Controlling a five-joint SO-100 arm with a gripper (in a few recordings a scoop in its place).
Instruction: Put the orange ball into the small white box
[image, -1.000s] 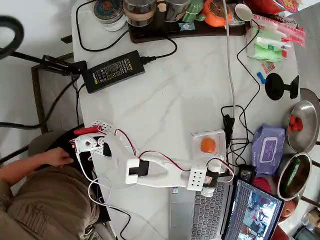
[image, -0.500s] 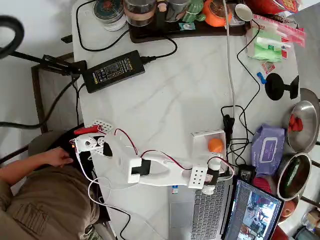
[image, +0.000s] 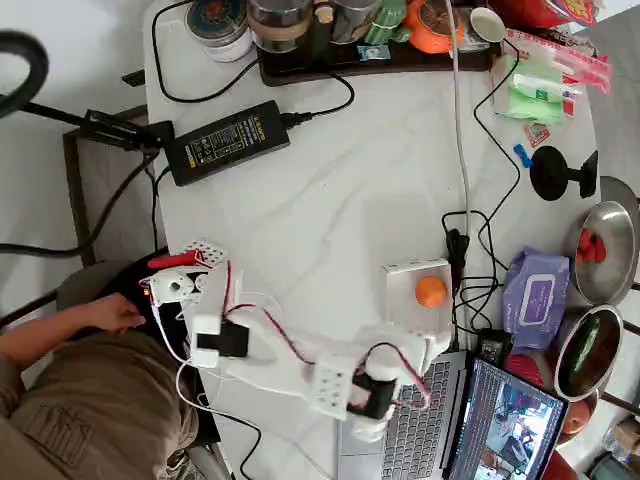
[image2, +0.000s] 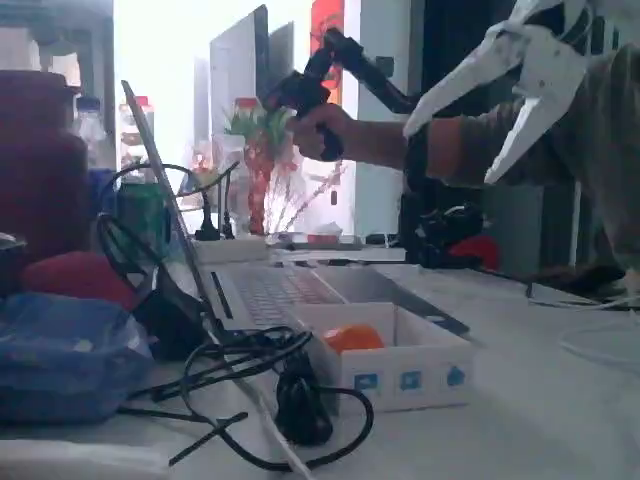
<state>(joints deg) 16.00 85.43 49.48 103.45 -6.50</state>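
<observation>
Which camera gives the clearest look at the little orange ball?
The overhead view: the orange ball shows whole, lying inside the small white box. In the fixed view, only the top of the ball peeks above the box's near wall.

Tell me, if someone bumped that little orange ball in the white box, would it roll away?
Probably it would roll a bit: the orange ball looks round and smooth, so nothing stops it turning. It likely wouldn't escape, though, since the white box has raised walls around it. It looks small and probably light, so a gentle nudge should move it.
</observation>
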